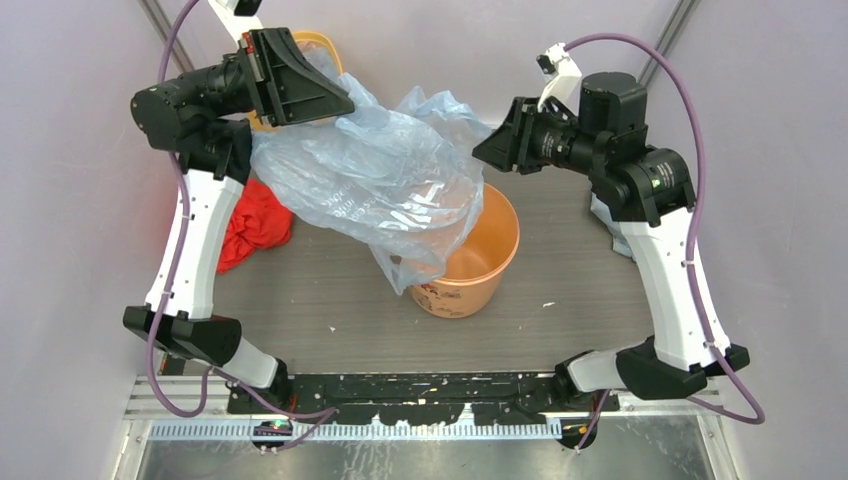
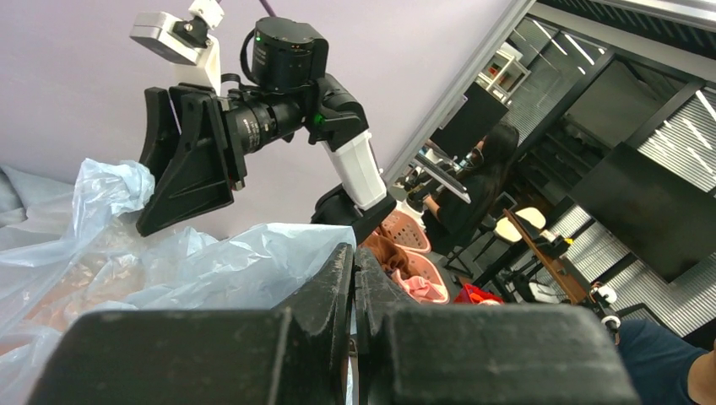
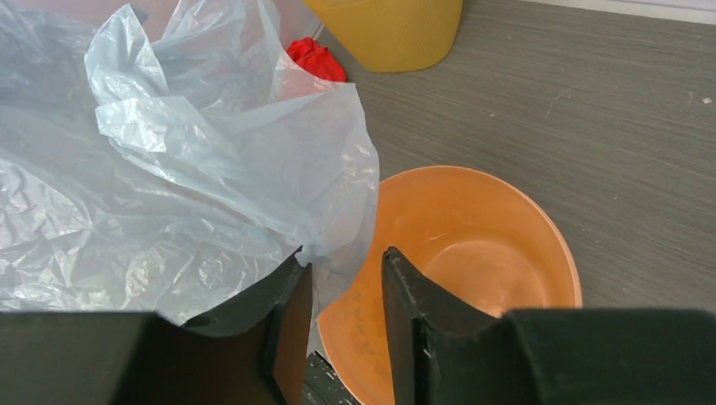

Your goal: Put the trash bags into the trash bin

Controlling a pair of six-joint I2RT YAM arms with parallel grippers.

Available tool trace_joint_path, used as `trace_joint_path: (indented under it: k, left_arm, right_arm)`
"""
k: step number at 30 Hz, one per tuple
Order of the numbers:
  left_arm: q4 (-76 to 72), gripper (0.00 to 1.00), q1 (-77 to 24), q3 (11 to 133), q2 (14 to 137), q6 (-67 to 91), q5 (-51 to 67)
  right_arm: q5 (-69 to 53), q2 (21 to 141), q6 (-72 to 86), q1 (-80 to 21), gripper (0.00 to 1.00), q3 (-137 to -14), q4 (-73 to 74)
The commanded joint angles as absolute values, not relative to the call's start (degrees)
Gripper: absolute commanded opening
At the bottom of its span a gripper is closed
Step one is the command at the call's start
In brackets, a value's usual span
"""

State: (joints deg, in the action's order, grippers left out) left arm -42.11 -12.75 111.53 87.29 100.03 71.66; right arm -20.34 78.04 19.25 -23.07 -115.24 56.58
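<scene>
Left jaws: closed tight, with only a hairline between the fingers in the left wrist view. They clamp a fold of the trash bag (image 1: 380,180) at its far-left edge and hold it clear of the tabletop (image 1: 570,300).
Right jaws: partly open. The trash bin (image 3: 540,228) shows through the gap between the fingers. The bag's right-hand edge lies against the tip of one finger, and no film is seen pinched between the two.
Trash bag, position: suspended between the two arms, spread from the left jaws toward the right jaws. Its lowest tail droops across the left rim of the trash bin; whether that tail falls inside or outside the wall cannot be told.
Trash bin, position: upright at mid-tabletop with its mouth open, below and to the near right of the bag's bulk. Nothing is visible inside it.
Trash bag, handling: thin, translucent blue film, judged very light, limp and slippery. It will not keep a shape, it billows, and a single layer is likely to slide out of a grip or tear if pulled taut between two holds.
Grip point: judged best on a gathered bunch of film near an edge. For the right jaws this is the crumpled right-hand edge now at the fingertip.
Other items: yellow bin (image 3: 388,34) at far left; red cloth (image 1: 255,225) on the tabletop at left, beside the left arm. Neither is the target.
</scene>
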Motion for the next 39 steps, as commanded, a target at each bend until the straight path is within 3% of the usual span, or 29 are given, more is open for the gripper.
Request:
trace_joint_path:
  k: [1,5,13,18,19,21,22,32,39]
  left_arm:
    - [-48.1,0.05,-13.3,113.5,88.0,103.1,71.5]
    - [-52.5,0.04,-13.4,112.9,88.7,106.6,71.3]
    - [-54.8,0.04,-13.6,113.3,88.9,108.3,71.8]
    - [-59.5,0.04,-13.8,112.8,89.5,111.9,71.4]
    - [-60.3,0.04,-13.8,112.6,89.6,112.6,71.3]
    - [-61.2,0.04,-13.8,112.4,89.7,113.2,71.3]
    - [-61.5,0.04,-13.8,112.4,89.8,113.4,71.3]
    - [-62.5,0.03,-12.8,111.4,87.3,114.1,71.6]
    - [-62.1,0.02,-10.8,110.4,84.6,114.2,72.1]
  right_arm:
    - [-27.2,78.7,20.5,-23.0,0.55,-114.4,48.1]
    - [-27.9,81.2,21.2,-23.0,0.67,-117.2,47.3]
    - [-24.8,85.2,20.5,-23.0,0.59,-122.4,48.1]
    - [-23.1,86.4,19.7,-23.0,0.65,-123.4,46.5]
    - [-23.4,86.9,19.7,-23.0,0.54,-123.8,46.6]
    - [-23.0,88.0,20.4,-23.0,0.16,-123.9,46.6]
    - [-22.1,88.2,20.6,-23.1,0.03,-123.5,46.6]
    - [-4.8,82.0,21.1,-20.8,0.01,-117.4,46.3]
    - [-1.4,75.7,24.4,-18.1,0.01,-113.7,43.5]
